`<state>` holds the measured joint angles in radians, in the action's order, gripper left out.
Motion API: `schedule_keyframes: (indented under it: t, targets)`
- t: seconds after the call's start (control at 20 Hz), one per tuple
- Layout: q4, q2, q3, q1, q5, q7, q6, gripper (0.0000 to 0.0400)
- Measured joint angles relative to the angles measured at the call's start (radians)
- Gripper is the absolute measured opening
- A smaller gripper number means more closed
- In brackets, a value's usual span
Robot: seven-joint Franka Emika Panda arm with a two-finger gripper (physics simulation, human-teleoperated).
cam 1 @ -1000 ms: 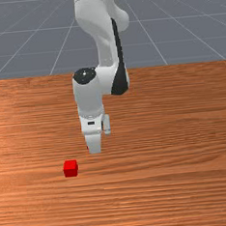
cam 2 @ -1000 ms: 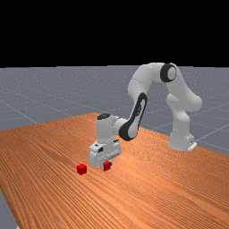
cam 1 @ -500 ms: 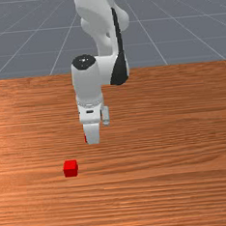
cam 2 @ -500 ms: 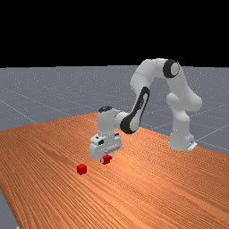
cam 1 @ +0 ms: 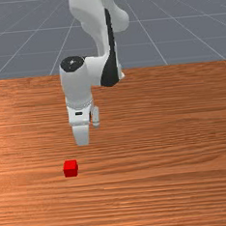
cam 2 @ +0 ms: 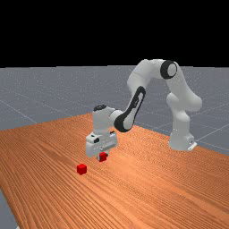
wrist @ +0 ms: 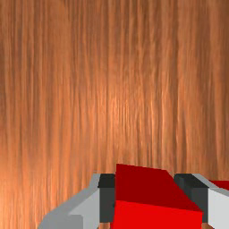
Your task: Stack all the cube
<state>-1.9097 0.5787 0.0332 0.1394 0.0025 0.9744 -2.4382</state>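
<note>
Orange-brown wood grain is running across the table, and the resting red cube is sitting on it. Near the resting red cube, higher and toward the far view's right, the gripper is clasping the second red cube slightly askew, both fingers pressing from opposite sides. The arm is reaching in from behind the resting red cube in the front view.

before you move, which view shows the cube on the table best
The front view: the red cube on the table shows whole and uncovered. The far view has it whole but smaller; the wrist view catches a strip beside one of the fingers.
</note>
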Motion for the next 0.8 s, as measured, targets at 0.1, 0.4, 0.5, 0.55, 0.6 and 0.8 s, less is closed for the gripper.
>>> schedule_keyframes:
  t: [0.1, 0.4, 0.5, 0.55, 0.6, 0.8]
  targets:
    - [0.010, 0.005, 0.002, 0.007, 0.000, 0.009, 0.012, 0.0194]
    - [-0.104, -0.057, -0.028, 0.056, 0.052, 0.079, -0.040, 0.0194]
    - [-0.141, -0.077, 0.004, 0.028, 0.019, 0.015, -0.064, 0.0194]
    - [-0.153, -0.089, -0.001, 0.034, 0.016, 0.040, -0.073, 0.0194]
    - [-0.107, -0.068, 0.007, 0.023, 0.003, 0.022, -0.041, 0.0195]
    - [0.114, 0.049, 0.002, 0.018, 0.005, 0.013, 0.114, 0.0195]
